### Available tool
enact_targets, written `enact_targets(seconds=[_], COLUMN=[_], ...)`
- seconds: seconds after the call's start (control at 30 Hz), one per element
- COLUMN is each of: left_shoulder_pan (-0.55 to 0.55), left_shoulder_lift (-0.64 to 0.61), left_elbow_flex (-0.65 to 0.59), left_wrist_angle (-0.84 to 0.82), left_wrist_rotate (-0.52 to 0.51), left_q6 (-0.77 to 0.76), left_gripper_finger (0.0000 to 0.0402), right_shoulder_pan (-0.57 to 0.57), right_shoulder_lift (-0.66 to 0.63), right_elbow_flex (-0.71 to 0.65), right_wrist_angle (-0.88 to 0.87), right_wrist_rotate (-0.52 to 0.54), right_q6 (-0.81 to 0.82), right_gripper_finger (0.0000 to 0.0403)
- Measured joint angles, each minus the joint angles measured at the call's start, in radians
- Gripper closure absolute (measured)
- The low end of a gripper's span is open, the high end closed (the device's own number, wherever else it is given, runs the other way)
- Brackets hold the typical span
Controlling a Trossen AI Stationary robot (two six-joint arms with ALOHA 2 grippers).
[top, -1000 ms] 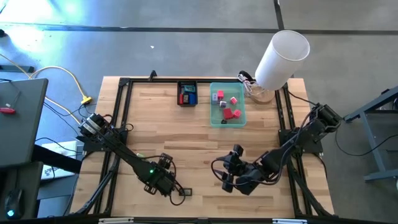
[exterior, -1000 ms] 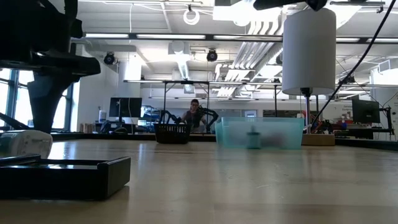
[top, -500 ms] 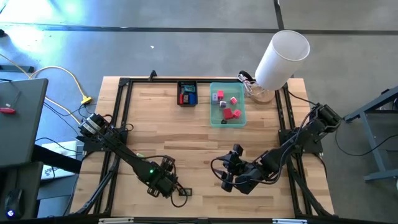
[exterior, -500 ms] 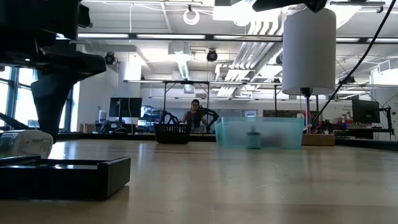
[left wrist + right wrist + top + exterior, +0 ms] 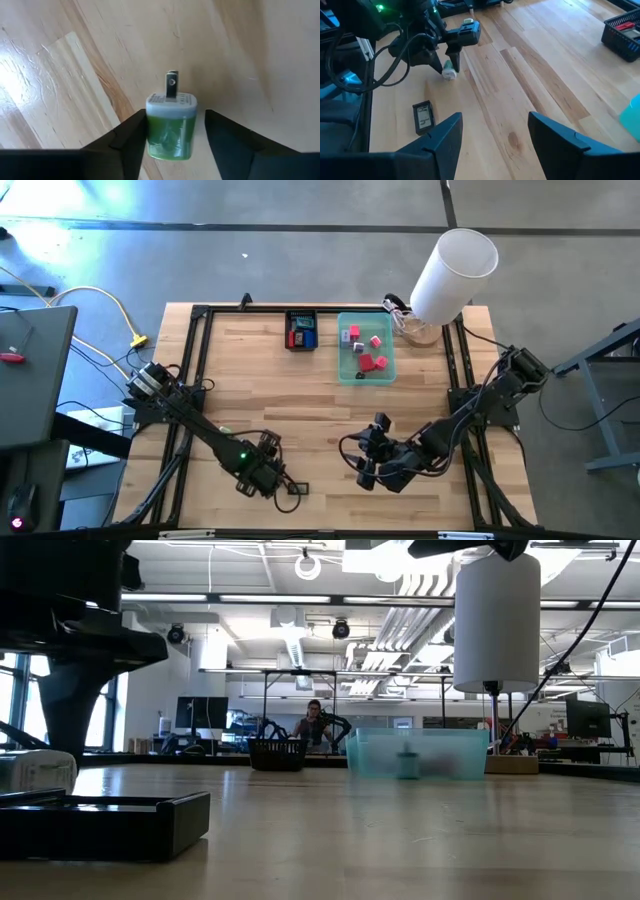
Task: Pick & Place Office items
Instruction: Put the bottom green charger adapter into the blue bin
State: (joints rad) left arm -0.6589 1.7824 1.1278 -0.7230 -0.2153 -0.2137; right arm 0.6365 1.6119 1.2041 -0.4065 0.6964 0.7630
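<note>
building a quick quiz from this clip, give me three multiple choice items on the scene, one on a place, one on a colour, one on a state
1. Where is the left gripper?
A. over the teal tray
B. low at the table's near edge, around the charger plug
C. inside the black basket

2. What colour is the charger plug's body?
A. green
B. red
C. blue

3. How does the right gripper stand?
A. shut on a red piece
B. shut on the plug
C. open, holding nothing

Answers:
1 B: the right wrist view shows it down at the plug, far from the teal tray and the black basket.
2 A: the left wrist view shows a green body with a white cap and metal prongs.
3 C: its fingers stand apart over bare wood.
</note>
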Motion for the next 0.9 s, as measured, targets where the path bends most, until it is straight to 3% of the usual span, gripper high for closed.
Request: enact_targets(seconds=[0.23, 0.57, 0.73, 0.9], left_shoulder_pan=[0.003, -0.039, -0.070, -0.071], left_shoulder_lift=[-0.001, -0.001, -0.001, -0.001], left_elbow_flex=[0.000, 0.017, 0.112, 0.239], left_wrist_angle=[0.001, -0.004, -0.143, -0.275], left_wrist_rotate=[-0.005, -0.158, -0.247, -0.352], left_q6=[-0.002, -0.049, -0.173, -0.299], left_gripper_finger=[0.0282, 0.0284, 0.0284, 0.0284], right_shoulder_pan=[-0.002, -0.004, -0.035, -0.046], right_shoulder_lift=[0.000, 0.000, 0.000, 0.028], right_elbow_flex=[0.000, 0.000, 0.000, -0.001], right_wrist_angle=[0.000, 0.052, 0.143, 0.181], right_wrist_rotate=[0.000, -0.015, -0.024, -0.036], right_q6=[0.000, 0.029, 0.219, 0.231], right_gripper_finger=[0.0188, 0.0188, 0.0188, 0.0188])
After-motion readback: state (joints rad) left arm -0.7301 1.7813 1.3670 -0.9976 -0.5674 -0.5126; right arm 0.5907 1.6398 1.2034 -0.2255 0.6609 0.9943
